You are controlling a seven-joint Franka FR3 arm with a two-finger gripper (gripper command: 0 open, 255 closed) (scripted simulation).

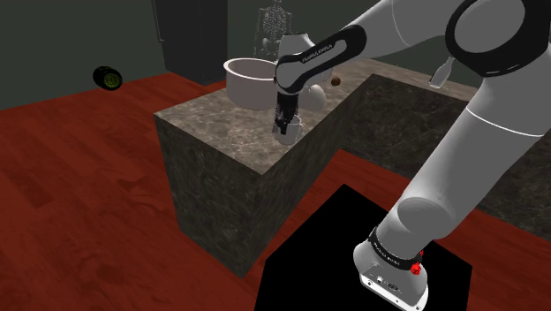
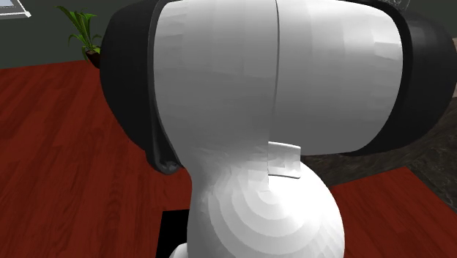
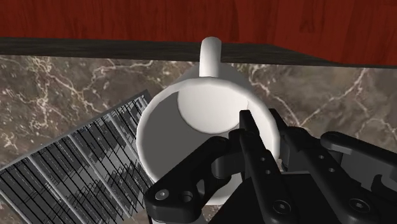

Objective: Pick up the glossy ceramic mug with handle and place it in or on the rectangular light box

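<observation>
Wrist view: white mug (image 3: 191,121) upright on marble counter (image 3: 57,83), just beside wire rack (image 3: 76,165), handle on far side from gripper (image 3: 266,124). Fingers straddle mug wall at rim, one inside & one outside, clamped on it.

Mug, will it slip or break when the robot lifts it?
The mug looks smooth and glossy, so it is probably slippery. It seems hard, so it is likely stiff, but it might chip if dropped. It stands near the edge of the counter, so a push could knock it off.
</observation>
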